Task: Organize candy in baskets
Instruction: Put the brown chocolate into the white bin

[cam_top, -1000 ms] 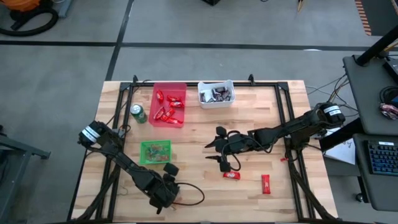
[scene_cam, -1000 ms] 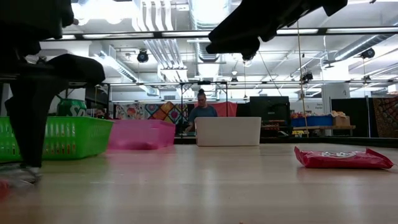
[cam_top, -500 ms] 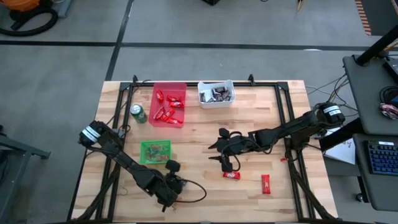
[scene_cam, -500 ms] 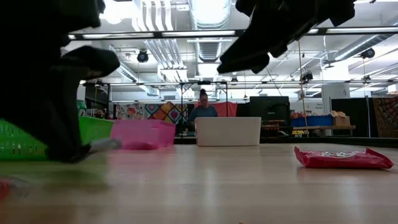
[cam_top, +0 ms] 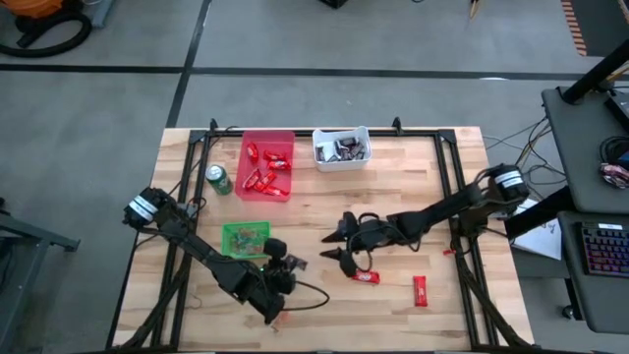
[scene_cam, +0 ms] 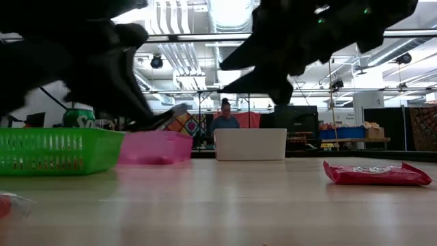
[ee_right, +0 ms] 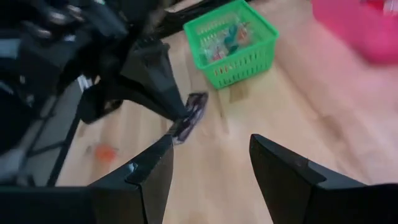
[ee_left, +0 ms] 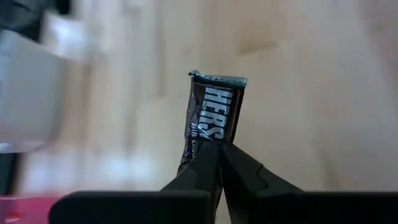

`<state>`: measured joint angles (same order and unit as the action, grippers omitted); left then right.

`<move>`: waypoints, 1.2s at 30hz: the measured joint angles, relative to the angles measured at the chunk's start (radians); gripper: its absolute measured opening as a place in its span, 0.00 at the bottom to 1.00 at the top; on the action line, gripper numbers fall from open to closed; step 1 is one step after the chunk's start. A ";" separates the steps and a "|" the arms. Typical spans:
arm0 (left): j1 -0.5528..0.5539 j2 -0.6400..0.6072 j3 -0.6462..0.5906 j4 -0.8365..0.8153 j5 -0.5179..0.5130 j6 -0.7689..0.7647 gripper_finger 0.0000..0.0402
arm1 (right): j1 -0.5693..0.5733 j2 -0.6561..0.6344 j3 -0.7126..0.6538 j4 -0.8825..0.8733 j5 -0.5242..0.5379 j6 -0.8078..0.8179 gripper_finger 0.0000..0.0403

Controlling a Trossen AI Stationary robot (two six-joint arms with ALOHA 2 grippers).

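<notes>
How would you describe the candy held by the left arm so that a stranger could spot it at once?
Start at the green basket near the table's left front. Just beside it, toward the table's middle, the left hand is shut on a dark Hershey's mini bar, lifted off the wood. Unlike the red bars lying flat near the right hand, it is dark with silver lettering.

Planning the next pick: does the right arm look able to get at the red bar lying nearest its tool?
Probably yes. The right tool hangs open just beside that red bar, with bare table around it. The left tool, shut on a dark bar, is off to the side.
</notes>
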<state>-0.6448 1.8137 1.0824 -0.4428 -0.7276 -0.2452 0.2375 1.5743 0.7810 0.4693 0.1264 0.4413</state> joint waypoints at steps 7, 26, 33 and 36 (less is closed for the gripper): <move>0.021 0.000 0.000 0.018 -0.152 0.059 0.00 | 0.000 0.117 0.060 0.033 -0.021 0.158 0.50; 0.036 0.000 0.002 0.035 -0.157 0.057 0.00 | -0.024 0.260 0.199 0.031 -0.035 0.294 0.50; 0.037 0.000 0.002 0.042 -0.157 0.054 0.00 | -0.026 0.260 0.205 0.028 -0.041 0.287 0.41; 0.037 0.000 0.002 0.041 -0.156 0.053 0.00 | -0.027 0.261 0.209 0.030 -0.050 0.286 0.30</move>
<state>-0.6076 1.8133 1.0844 -0.4022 -0.8840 -0.1917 0.2108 1.8351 0.9898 0.4988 0.0766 0.7272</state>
